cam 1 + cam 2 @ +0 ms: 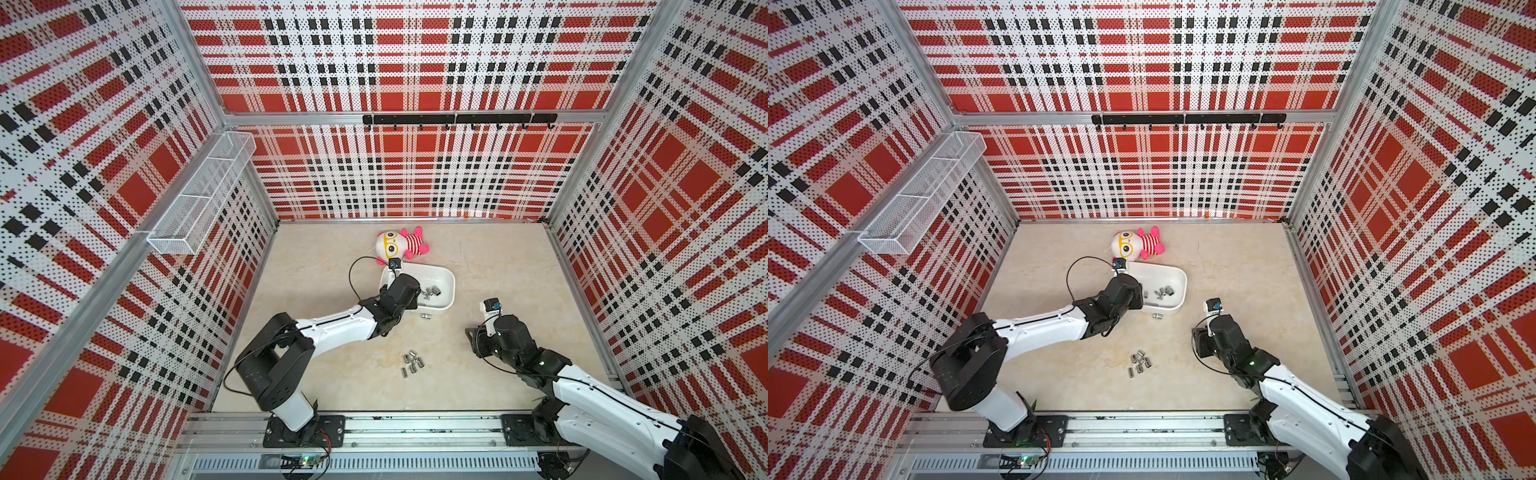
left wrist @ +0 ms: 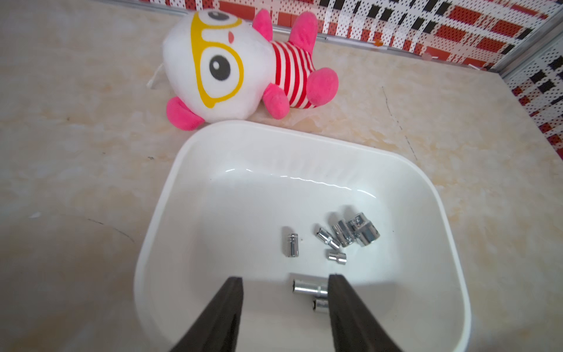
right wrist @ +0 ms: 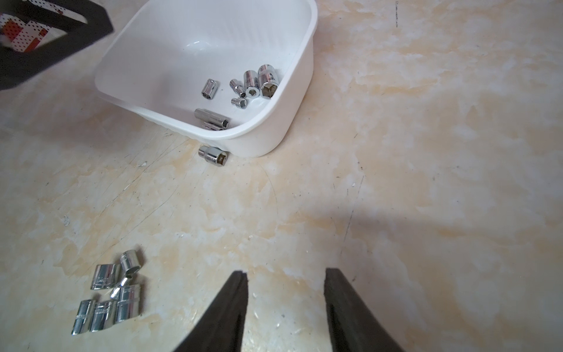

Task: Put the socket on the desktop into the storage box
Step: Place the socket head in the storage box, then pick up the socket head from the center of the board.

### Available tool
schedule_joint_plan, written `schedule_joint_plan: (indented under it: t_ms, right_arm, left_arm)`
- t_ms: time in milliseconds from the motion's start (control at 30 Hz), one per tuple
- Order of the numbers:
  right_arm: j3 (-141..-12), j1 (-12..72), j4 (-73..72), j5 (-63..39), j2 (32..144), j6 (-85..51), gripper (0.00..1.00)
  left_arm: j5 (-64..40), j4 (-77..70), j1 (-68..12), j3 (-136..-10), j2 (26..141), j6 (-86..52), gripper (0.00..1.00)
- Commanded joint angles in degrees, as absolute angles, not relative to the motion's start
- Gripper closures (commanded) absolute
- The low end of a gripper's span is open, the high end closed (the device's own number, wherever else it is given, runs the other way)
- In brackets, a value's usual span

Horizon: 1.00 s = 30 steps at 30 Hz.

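Looking in from the arms' side, nearest lies a small huddle of shiny chrome steel sockets (image 3: 112, 295) on the beige marble-veined worktop (image 1: 316, 249), touching one another, well short of the tub. Just beside them the right arm's black wedge-shaped fingers (image 3: 231, 304) hang over bare worktop, spread apart with nothing between them and touching nothing.

Further in, a single chrome socket (image 3: 213, 155) lies on its side on the worktop, right up against the near wall of the white shallow round-cornered plastic storage box (image 2: 304, 135); in both top views it sits just outside that wall (image 1: 427, 317).

Over the box's near end are the left arm's black fingers (image 2: 225, 304), also spread and holding nothing. Below them, on the box floor, a longer chrome socket (image 2: 307, 288) lies next to one finger, with a shorter one partly hidden behind it; whether the finger touches either I cannot tell. Several more loose sockets (image 2: 347, 234) rest deeper in the box, some bunched together.

Beyond the box, almost against its far rim, lies a white-headed plush doll with yellow glasses, a red-striped body and pink limbs (image 1: 401, 245).
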<state>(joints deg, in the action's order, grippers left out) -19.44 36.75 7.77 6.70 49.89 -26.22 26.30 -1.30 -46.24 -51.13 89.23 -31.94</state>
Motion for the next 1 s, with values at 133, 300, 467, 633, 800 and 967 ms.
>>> schedule_joint_plan:
  t_ms: [133,300,467,633,800,967]
  right_arm:
    - [-19.9,38.1,6.6,7.7,49.1,-26.4,0.51]
    - [-21.7,41.1,5.9,6.3,48.8,-31.2,0.5]
    - [-23.2,50.1,0.3,12.9,53.8,-37.3,0.48]
    - [-29.2,52.9,-1.5,15.7,66.7,-37.7,0.48]
    - [-33.9,53.3,-5.1,15.1,77.2,-37.5,0.49]
    - [-38.4,53.3,-6.0,17.7,85.2,-36.7,0.49]
  left_arm:
    - [30.3,-9.4,-51.3,-34.0,71.2,-33.0,0.45]
    - [25.6,-10.5,-50.8,-27.1,64.4,-35.1,0.36]
    - [26.1,-9.2,-50.0,-25.5,61.4,-36.5,0.05]
    - [22.3,-12.0,-48.8,-23.8,59.3,-35.1,0.01]
    - [22.7,-13.8,-48.9,-22.9,58.1,-32.7,0.0]
    - [23.9,-13.7,-48.9,-23.3,58.6,-32.3,0.0]
